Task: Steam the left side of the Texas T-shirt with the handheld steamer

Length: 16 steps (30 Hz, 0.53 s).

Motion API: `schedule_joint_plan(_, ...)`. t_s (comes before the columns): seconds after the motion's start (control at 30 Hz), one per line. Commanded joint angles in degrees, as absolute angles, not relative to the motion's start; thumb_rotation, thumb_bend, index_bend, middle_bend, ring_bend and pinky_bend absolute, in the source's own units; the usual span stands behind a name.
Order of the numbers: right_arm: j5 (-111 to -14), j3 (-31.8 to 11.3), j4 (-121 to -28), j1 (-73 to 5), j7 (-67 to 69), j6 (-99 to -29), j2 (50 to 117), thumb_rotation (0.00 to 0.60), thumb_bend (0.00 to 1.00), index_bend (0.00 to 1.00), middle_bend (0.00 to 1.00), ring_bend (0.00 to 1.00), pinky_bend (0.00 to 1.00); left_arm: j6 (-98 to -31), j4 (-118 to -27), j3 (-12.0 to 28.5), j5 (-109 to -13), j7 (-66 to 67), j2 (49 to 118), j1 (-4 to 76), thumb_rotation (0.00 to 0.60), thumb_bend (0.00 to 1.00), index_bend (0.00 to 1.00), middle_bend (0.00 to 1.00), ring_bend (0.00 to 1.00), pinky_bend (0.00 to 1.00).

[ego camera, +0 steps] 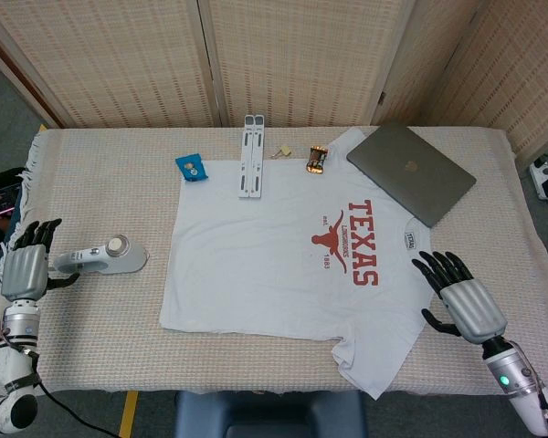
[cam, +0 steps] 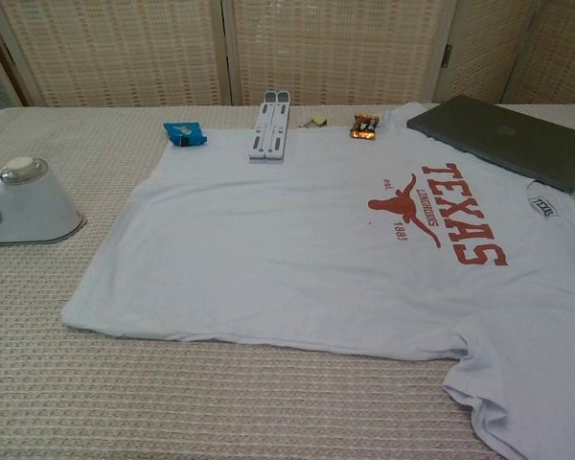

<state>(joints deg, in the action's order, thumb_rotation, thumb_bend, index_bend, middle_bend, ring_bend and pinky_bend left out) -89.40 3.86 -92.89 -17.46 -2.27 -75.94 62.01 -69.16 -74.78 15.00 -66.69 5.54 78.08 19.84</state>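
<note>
The white Texas T-shirt [ego camera: 283,274] [cam: 316,249] lies flat across the middle of the table, its red print toward the right. Left of it the white handheld steamer [ego camera: 105,256] [cam: 24,203] rests on the cloth, free of any hand. My left hand [ego camera: 25,269] hovers just left of the steamer's handle, fingers spread and holding nothing. Off the shirt's right edge my right hand [ego camera: 463,304] is raised with fingers apart, empty. Neither hand shows in the chest view.
A grey laptop [ego camera: 411,172] overlaps the shirt's far right corner. A white folding stand [ego camera: 252,155], a blue packet [ego camera: 191,166], a small orange wrapper [ego camera: 317,160] and a tiny clip [ego camera: 280,151] lie along the far side. The table's fringe edge [ego camera: 9,265] is at left.
</note>
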Motion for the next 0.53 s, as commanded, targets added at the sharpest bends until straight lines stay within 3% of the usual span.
schedule_joint_plan(0.03, -87.8, 2.6, -92.8, -14.8, -0.7, -79.3, 61.3, 0.6, 0.22, 0.0, 0.08, 0.0, 0.03, -77.5, -78.5, 12.5, -70.7, 5.0, 75.8, 14.6, 0.6, 0.05, 0.3, 0.3, 0.19, 0.27)
schedule_joint_plan(0.1, -87.6, 2.6, -93.1, -13.6, 0.0, -80.6, 60.5, 0.6, 0.08, 0.0, 0.08, 0.0, 0.02, -80.4, -80.5, 10.9, -72.8, 4.8, 74.8, 12.7, 0.6, 0.05, 0.3, 0.3, 0.19, 0.27)
schedule_joint_plan(0.17, -87.6, 2.6, -93.3, -12.5, 0.1, -82.0, 60.1, 0.579, 0.0, 0.0, 0.07, 0.0, 0.0, -82.3, -82.8, 9.2, -74.5, 5.0, 73.5, 11.0, 0.6, 0.05, 0.3, 0.3, 0.19, 0.27)
schedule_joint_plan(0.27, -87.6, 2.6, -92.8, -10.6, -0.3, -84.1, 60.3, 0.55, 0.0, 0.0, 0.06, 0.0, 0.0, -85.0, -87.2, 6.5, -77.1, 5.7, 71.1, 8.4, 0.6, 0.05, 0.3, 0.3, 0.18, 0.26)
schedule_joint_plan(0.53, -87.3, 2.2, -92.1, -6.5, -1.5, -88.3, 61.6, 0.553, 0.0, 0.0, 0.06, 0.0, 0.0, -91.1, -94.7, 2.3, -83.1, 10.1, 68.8, 4.0, 0.6, 0.05, 0.31, 0.31, 0.19, 0.27)
